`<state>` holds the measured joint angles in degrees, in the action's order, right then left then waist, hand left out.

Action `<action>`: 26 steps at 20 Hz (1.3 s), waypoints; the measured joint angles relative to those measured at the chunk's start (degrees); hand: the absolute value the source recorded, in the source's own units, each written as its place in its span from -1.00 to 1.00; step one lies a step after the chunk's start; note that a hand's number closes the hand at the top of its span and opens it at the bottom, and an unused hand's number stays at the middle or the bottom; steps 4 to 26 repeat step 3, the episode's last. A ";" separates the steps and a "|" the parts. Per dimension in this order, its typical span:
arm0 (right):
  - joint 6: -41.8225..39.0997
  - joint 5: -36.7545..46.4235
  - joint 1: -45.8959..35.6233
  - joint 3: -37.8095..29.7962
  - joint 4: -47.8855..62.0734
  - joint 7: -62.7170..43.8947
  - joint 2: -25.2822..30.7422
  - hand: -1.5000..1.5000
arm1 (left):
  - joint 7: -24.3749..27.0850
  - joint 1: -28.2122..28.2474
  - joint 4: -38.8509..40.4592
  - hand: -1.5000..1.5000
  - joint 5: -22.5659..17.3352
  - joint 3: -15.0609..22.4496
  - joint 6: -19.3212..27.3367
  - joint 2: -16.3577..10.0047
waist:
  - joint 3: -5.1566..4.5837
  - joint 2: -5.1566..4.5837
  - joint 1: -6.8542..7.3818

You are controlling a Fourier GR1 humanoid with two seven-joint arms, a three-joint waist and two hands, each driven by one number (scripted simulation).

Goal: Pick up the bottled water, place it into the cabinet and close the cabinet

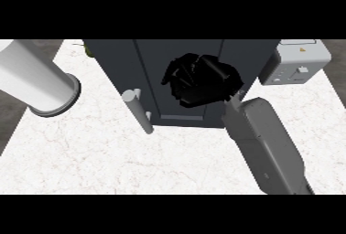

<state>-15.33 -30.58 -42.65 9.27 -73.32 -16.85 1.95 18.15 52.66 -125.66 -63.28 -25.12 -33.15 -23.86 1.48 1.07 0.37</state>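
A tall dark grey cabinet (pixel 121 64) stands at the far middle of the white marbled counter (pixel 101 160), seen steeply from above so that its sides narrow toward its foot. The right hand (pixel 202 82) is a black clump over the cabinet's front face, right of its middle. Whether it is open, closed or wrapped round something cannot be told, because black lies on dark grey. Its grey forearm (pixel 267 146) runs from the cabinet's lower right corner down to the view's lower right edge. The bottled water cannot be made out anywhere; it may be hidden behind the hand or inside the cabinet, but the view does not settle which. A pale grey bar handle (pixel 138 112) stands out at the cabinet's lower left, slanting down toward the counter. Whether the door behind it is fully shut is unclear. To the right of the cabinet, just beside its upper corner, sits a light grey toaster (pixel 297 61) with a lever on its side. To the left of the cabinet, well apart from it, a large white cylinder (pixel 34 80) with a grey rim slants in from the upper left edge. A small olive-green object (pixel 88 50) peeks out at the cabinet's far left corner, too little of it showing to name.
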 measured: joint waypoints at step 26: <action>-1.52 -1.45 0.20 -0.75 -0.01 -0.25 0.55 1.00 | -0.71 0.36 -1.03 -1.00 -0.17 -0.02 -0.08 0.57 | 0.38 0.11 -0.10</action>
